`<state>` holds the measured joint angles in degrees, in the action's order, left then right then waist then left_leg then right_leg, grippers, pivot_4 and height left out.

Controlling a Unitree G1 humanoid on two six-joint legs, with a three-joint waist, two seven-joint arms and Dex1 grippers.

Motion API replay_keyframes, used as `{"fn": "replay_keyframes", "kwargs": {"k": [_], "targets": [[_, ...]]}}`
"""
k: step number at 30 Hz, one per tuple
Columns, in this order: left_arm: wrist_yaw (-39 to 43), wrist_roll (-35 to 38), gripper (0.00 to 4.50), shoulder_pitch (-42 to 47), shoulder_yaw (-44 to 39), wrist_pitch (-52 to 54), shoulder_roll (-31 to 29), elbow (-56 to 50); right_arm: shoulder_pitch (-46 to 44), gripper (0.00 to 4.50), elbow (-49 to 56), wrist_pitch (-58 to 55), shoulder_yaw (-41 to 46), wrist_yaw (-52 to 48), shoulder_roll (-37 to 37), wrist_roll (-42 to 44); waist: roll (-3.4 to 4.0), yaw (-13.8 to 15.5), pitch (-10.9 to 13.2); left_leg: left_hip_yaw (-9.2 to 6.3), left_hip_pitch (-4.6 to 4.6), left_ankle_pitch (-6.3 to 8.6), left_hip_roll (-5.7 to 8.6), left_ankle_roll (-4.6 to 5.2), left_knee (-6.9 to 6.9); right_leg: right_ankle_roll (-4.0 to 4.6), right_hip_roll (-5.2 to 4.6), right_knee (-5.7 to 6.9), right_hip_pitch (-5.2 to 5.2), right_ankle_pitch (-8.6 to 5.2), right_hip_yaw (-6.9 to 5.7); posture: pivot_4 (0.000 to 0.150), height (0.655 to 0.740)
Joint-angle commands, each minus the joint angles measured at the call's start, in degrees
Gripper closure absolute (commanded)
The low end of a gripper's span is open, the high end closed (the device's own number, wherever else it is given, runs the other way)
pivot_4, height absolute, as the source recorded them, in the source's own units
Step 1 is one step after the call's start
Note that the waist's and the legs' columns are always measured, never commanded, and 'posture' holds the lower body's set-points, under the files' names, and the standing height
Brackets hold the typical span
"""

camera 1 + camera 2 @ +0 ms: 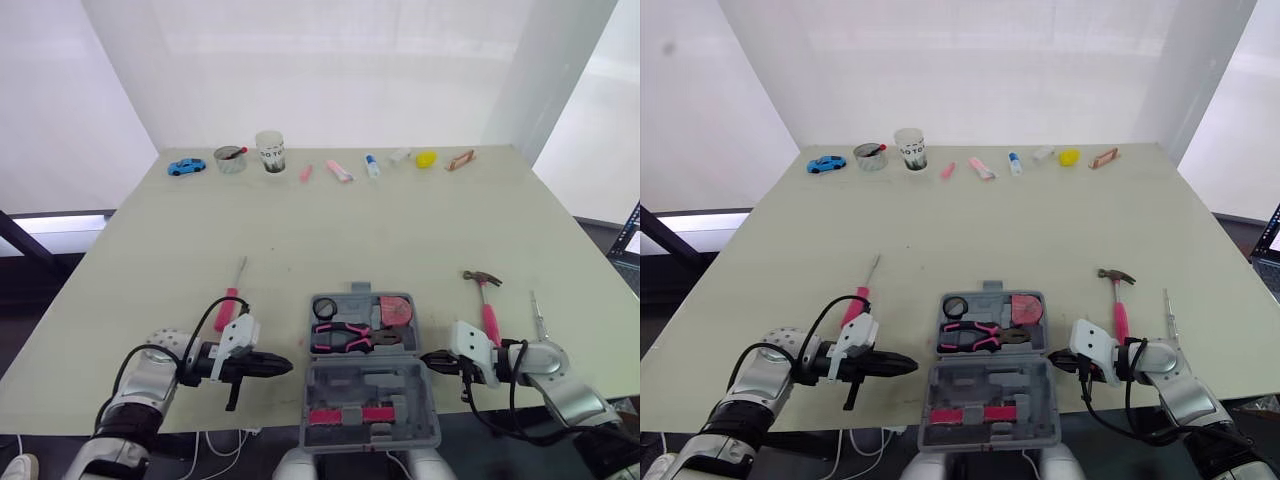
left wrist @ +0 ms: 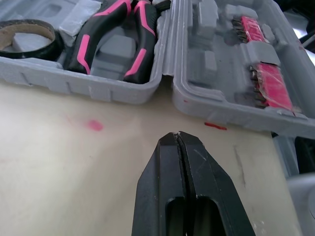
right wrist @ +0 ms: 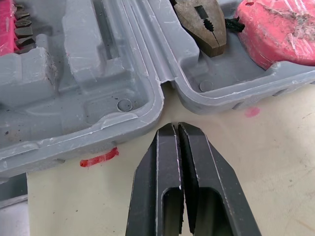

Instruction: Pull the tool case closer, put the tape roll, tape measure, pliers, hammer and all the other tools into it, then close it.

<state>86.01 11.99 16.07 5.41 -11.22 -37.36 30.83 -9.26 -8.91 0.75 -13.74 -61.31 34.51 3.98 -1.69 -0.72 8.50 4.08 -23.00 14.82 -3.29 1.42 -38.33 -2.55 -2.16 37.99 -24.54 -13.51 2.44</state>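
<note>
The tool case point(image 1: 428, 412) lies open and flat on the table point(image 1: 300, 240), its lid half reaching the table's near edge and its handle side facing away from the robot. In the case's far half sit the black tape roll point(image 1: 324, 308) in the robot-left corner, the pink tape measure point(image 1: 394, 308) in the robot-right corner, and the pink-and-black pliers point(image 1: 345, 338) lying across the tray just nearer than both. The case's near half carries a pink bit rack point(image 1: 350, 414).

The left gripper point(image 1: 288, 366) rests just beside the case's left wall, level with the hinge line, its two black fingers pressed together with nothing between them. The right gripper point(image 1: 424, 358) sits just beside the case's right wall at the same hinge line, its fingers likewise pinched together and empty. A short red mark point(image 3: 98, 157) shows on the table against the case's right wall.

The hammer point(image 1: 486, 300), pink-handled, lies on the table to the right of the case, apart from it. A slim metal-shafted tool point(image 1: 538, 318) lies farther right of the case, beyond the hammer. A pink-handled screwdriver point(image 1: 232, 300) lies to the left of the case, well apart.

Far beyond the case, along the table's back edge, stand a blue toy car point(image 1: 186, 166), a white paper cup point(image 1: 270, 150) and a row of small items.
</note>
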Motion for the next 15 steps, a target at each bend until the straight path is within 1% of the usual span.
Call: {"fn": "replay_keyframes", "kwargs": {"k": [1, 5, 9, 15], "targets": [[-0.6, -1.1, 4.48, 1.7, 0.8, -1.3, 0.6, 1.0, -0.3, 4.37, 0.4, 1.0, -0.3, -0.3, 0.0, -0.1, 0.00, 0.0, 0.0, 0.00, 0.00, 0.00, 0.00, 0.00, -0.01, -0.01, 0.00, 0.00, 0.01, 0.01, 0.00, 0.150, 0.7400], [0.2, -2.0, 4.48, 1.9, 2.2, -2.0, 1.2, 1.2, -0.7, 4.37, 0.1, 1.1, -0.5, -0.3, -0.3, -0.3, 0.00, -0.1, 0.0, 0.01, 0.00, 0.00, 0.00, 0.00, -0.02, -0.04, 0.01, -0.01, 0.02, 0.02, 0.02, 0.150, 0.7400], [-2.5, -4.0, 4.48, 2.7, 3.3, -2.4, 2.8, 2.4, -1.4, 4.37, -0.7, 1.4, -0.7, -0.4, -0.4, -0.6, 0.00, -0.1, 0.0, 0.00, 0.01, 0.00, 0.00, 0.00, -0.02, -0.04, 0.03, 0.00, 0.02, 0.03, 0.04, 0.150, 0.7400], [-3.4, -4.0, 4.48, 3.0, 3.7, -1.3, 4.6, 2.7, -2.1, 4.37, -1.0, 1.3, -0.9, -0.6, -0.8, -0.6, 0.01, 0.0, 0.0, -0.02, 0.09, 0.00, 0.00, 0.00, -0.06, -0.08, 0.03, 0.00, 0.14, 0.05, 0.04, 0.150, 0.7400]]}}
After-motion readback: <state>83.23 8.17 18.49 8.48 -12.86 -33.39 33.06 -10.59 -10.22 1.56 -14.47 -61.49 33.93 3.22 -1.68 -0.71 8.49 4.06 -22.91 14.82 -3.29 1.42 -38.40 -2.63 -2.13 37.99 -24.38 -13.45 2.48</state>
